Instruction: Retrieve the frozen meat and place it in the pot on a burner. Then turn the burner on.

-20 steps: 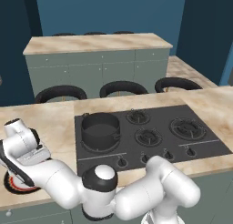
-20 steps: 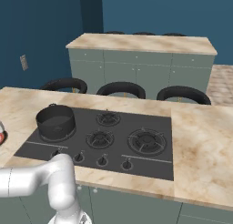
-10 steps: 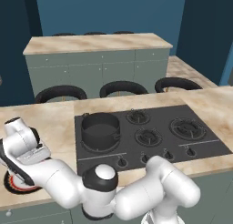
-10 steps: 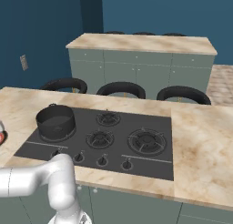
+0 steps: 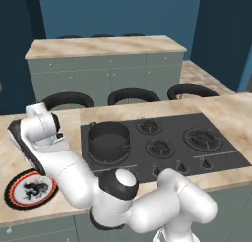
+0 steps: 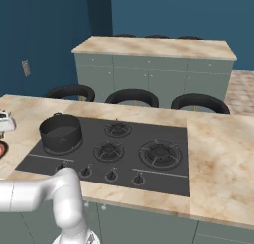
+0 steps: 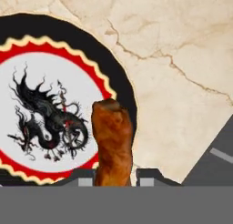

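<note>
Meat (image 7: 112,141), reddish-brown, lumpy, upright chunk pinched in the end effector (image 7: 113,176) above patterned plate (image 7: 41,114)

The pincer (image 7: 112,178) grips the frozen meat (image 7: 112,141) between its 2 dark tips — the reddish-brown chunk shows over the patterned plate (image 7: 50,82), its dragon motif visible, on the marbled surface (image 7: 182,59).

A patterned plate (image 7: 45,104) lies on the counter (image 5: 226,113) beside the cooktop (image 6: 124,161).
</note>
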Motion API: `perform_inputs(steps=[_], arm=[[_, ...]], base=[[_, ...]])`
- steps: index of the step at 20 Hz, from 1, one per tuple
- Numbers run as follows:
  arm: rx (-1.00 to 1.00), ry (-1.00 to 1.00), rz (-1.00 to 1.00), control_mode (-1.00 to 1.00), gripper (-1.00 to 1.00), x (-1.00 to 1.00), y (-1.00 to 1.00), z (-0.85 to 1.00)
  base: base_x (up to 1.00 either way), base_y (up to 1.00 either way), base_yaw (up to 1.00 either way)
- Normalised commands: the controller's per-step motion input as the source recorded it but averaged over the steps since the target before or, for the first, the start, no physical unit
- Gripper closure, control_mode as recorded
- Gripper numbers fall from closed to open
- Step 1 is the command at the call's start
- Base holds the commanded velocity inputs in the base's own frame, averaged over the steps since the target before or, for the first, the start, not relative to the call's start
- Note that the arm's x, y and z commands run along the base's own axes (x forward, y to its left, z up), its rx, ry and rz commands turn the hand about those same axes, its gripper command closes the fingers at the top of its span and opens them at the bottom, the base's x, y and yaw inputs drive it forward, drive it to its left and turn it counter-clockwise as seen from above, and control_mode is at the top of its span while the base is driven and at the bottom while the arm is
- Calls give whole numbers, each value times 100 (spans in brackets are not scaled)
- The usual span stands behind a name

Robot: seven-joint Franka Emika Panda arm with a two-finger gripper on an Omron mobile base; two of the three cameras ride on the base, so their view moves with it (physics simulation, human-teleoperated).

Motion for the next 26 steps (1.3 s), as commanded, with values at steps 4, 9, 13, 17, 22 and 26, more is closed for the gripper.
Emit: perform_inputs(steps=[4,9,13,17,22,26], arm=[[8,0,-1,-100,100,32,-76,67],[5,-1,0,-100,100,20,-63,75],[5,-5,-3,-100,100,0,-53,64],[0,-15,-10,-100,100,15,-71,28],[0,-13,-9,-100,100,9,-70,22],[-3,-8,-2,-100,100,6,-38,13]], base=[[0,0,0],[0,0,0],[0,0,0],[0,0,0],[0,0,0],[0,0,0]])
